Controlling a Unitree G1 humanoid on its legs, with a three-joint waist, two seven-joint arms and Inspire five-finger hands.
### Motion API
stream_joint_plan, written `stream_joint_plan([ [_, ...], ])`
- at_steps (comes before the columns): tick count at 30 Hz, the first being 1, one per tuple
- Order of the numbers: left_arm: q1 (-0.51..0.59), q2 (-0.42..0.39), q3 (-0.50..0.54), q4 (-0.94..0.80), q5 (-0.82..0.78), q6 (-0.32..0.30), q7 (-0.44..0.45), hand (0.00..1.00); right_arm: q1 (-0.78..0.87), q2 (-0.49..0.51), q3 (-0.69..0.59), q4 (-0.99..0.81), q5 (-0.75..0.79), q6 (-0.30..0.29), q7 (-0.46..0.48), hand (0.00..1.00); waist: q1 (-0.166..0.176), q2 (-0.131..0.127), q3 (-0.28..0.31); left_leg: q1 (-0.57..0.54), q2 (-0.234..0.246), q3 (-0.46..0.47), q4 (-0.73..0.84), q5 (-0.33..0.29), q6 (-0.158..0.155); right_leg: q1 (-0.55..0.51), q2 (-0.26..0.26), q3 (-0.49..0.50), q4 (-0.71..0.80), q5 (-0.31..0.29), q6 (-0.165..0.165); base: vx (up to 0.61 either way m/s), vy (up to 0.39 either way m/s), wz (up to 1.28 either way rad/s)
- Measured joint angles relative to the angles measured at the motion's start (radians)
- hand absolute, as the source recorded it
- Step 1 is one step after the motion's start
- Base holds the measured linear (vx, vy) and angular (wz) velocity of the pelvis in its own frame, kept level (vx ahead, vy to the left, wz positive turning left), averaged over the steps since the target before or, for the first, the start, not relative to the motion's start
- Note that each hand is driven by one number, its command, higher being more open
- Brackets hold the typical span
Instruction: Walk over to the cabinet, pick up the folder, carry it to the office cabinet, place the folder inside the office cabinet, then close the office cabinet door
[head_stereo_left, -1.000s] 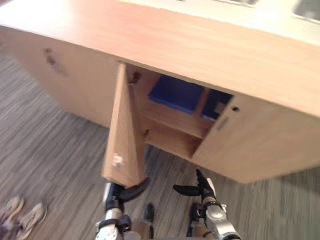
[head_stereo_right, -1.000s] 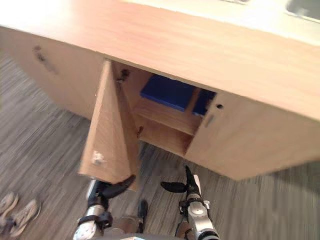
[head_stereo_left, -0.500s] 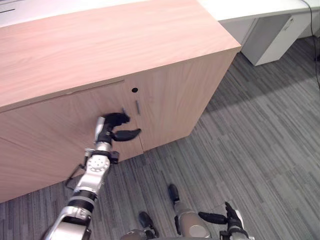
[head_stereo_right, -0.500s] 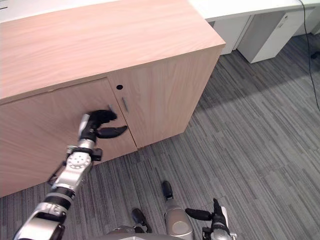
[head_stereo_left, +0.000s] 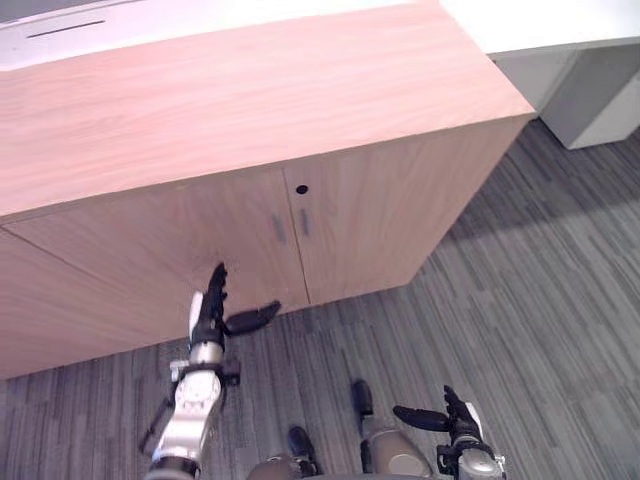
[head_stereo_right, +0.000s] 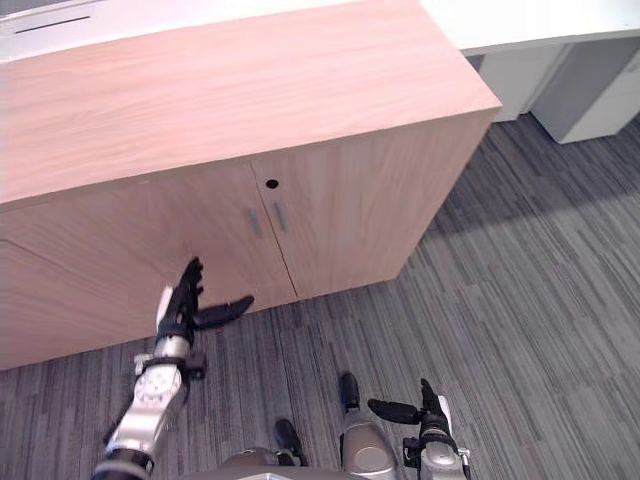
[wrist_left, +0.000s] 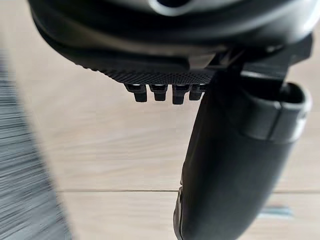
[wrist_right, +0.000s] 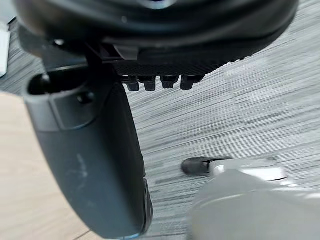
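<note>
Apparently the closing step is almost done. Both doors of the office cabinet (head_stereo_left: 250, 100) lie flat and level with each other, and only a thin seam (head_stereo_left: 296, 250) runs between the left door (head_stereo_left: 150, 250) and the right door (head_stereo_left: 370, 220). The folder cannot be seen. If it is inside, it is hidden behind these shut doors.

The left hand (head_stereo_left: 212, 310) is held up before the lower part of the left door. Its fingers are straight and point upward, its thumb is spread to the side, and it holds nothing. I cannot tell if the fingertips touch the wood or stand just off it. The right hand (head_stereo_left: 450, 415) hangs low above the floor (head_stereo_left: 520, 300), well apart from the cabinet, also with straight fingers and empty.

To finish well, I think the left hand should press with flat fingers near the seam, close under the two small handles (head_stereo_left: 279, 229), because the door seats most surely at that free edge. The push should be short and square to the door, not sliding. Then the hand should draw straight back, with the thumb kept clear of the handles so it does not hook one and pull the door open. A last look at the seam can confirm that the two doors are level.
</note>
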Motion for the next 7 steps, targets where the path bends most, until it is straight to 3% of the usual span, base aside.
stream_joint_plan([
  [3, 0.049, -0.013, 0.007, 0.122, 0.006, 0.005, -0.047, 1.00, -0.018, 0.000, -0.003, -0.031, 0.000, -0.001, -0.001, 1.00, 0.027, 0.002, -0.002, 0.013, 0.001, -0.011, 0.000, -0.002, 0.005, 0.018, 0.000, -0.010, 0.002, -0.004, 0.006, 0.06, 0.015, 0.09],
  [7, 0.046, -0.017, 0.058, 0.319, 0.040, 0.021, -0.064, 1.00, -0.058, -0.003, -0.001, -0.043, 0.000, -0.007, -0.001, 1.00, 0.037, 0.001, -0.004, 0.016, -0.004, -0.024, 0.000, -0.003, 0.007, 0.027, -0.004, -0.021, 0.004, -0.006, 0.008, 0.02, 0.018, 0.08],
])
